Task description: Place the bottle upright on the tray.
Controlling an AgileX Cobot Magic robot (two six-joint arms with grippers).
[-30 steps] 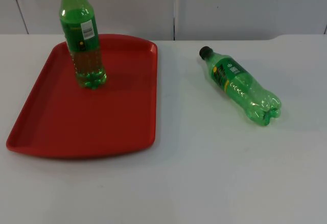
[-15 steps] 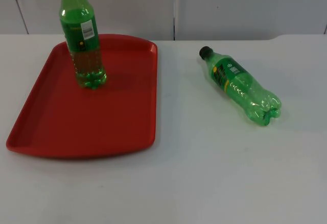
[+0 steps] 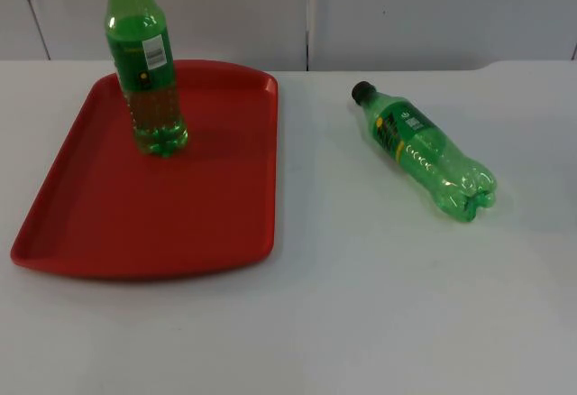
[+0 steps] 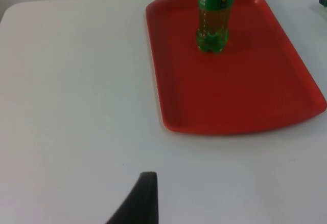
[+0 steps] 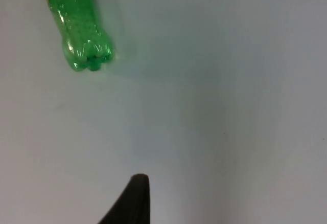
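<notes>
White table (image 3: 361, 305) bare at the near edge. Further back, red tray (image 3: 144, 197) at left; lying bottle (image 3: 424, 151) on its side well right of it, cap pointing far-left, base near-right. Upright bottle (image 3: 144, 70) stands at the tray's far part, top cut off. Judged half done: one bottle placed, the other not yet picked up or stood up. Left gripper's fingertip (image 4: 140, 201) and right gripper's fingertip (image 5: 130, 201) hang over bare table; finger state: cannot tell.
</notes>
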